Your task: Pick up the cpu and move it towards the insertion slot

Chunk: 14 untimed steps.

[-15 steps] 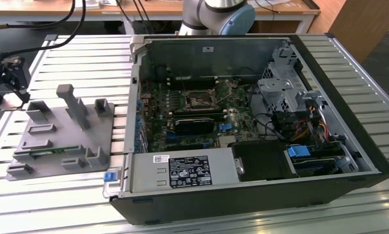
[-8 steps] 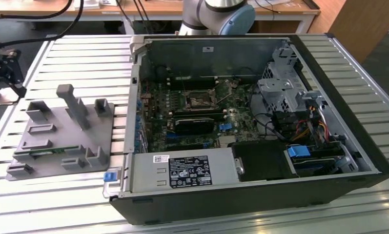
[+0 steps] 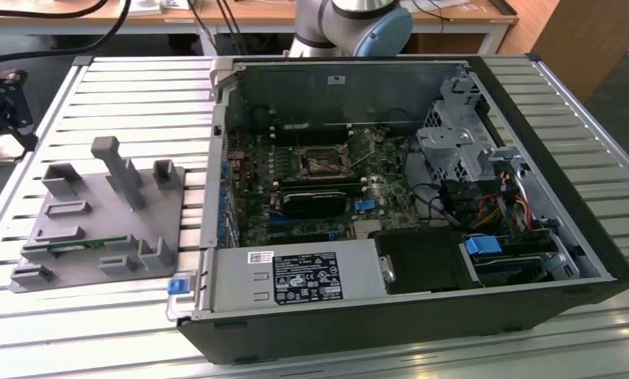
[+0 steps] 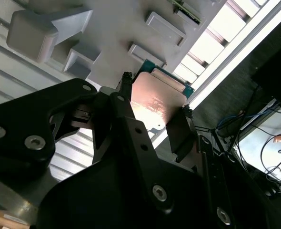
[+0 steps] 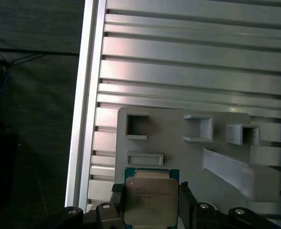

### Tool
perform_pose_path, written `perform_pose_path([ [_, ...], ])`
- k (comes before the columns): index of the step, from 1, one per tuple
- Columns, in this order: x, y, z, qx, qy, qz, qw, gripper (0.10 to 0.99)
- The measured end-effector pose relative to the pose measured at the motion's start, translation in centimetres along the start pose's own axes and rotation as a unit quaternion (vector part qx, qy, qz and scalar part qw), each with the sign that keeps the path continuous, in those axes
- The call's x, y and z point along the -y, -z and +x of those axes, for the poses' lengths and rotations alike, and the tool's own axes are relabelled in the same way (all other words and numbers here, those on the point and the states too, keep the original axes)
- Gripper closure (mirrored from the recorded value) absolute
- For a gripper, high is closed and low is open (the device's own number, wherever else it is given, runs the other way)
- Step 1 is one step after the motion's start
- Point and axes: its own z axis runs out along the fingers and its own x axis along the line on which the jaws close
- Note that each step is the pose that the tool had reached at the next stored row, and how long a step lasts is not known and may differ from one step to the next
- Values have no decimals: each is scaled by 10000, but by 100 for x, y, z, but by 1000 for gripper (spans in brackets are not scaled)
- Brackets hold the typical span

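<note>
Clasping cpu (image 5: pixel 151 202), pincer (image 5: pixel 150 188) over grey fixture (image 5: pixel 188 160)

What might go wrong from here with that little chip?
The end effector seems to pinch the chip only by two edges, so it might slip or tilt. The socket sits deep inside the computer case among cables, so the chip might knock something on the way in.
</note>
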Motion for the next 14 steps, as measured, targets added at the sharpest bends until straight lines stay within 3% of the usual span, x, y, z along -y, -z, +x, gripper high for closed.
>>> perform_pose_path([
  [14, -29, 215, -3, -1, 0, 7, 10000, 545],
])
